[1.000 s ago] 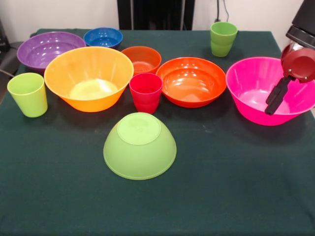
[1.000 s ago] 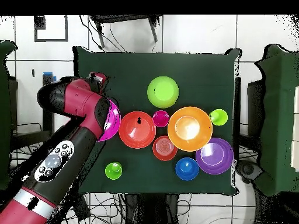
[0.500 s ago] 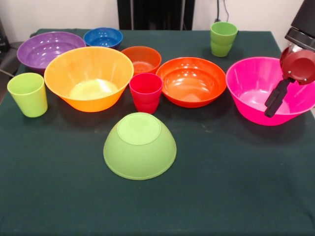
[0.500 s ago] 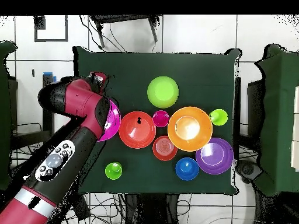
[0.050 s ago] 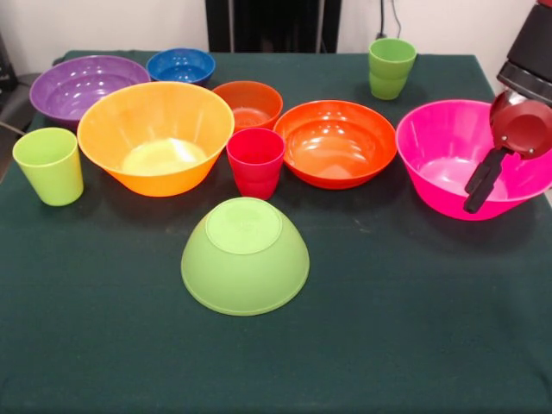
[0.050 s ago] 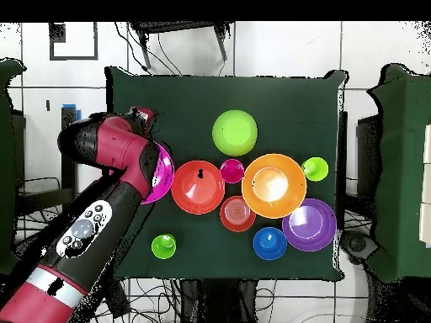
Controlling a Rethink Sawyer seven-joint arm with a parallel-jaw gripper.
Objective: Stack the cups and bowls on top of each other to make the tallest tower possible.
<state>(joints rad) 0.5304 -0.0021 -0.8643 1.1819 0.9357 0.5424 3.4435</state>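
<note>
The lime green bowl (image 5: 245,254) lies rim-down at the front of the table, alone. The large pink bowl (image 5: 444,155) stands upright at the right, and my gripper (image 5: 479,185) reaches down over its near wall. Left of the pink bowl are the orange bowl (image 5: 335,142), the red cup (image 5: 255,162) and the large yellow-orange bowl (image 5: 155,138). Behind them stand the small dark orange bowl (image 5: 247,103), the blue bowl (image 5: 180,65) and the purple bowl (image 5: 82,84). One green cup (image 5: 49,166) is at the far left, another (image 5: 392,67) at the back. No tower stands.
In the overhead view my red arm (image 6: 118,160) covers most of the pink bowl (image 6: 166,178) and hides the gripper. The dark green cloth (image 5: 388,328) runs to the table's edges on all sides.
The gripper has shifted slightly down over the pink bowl. No bowl or cup has moved.
</note>
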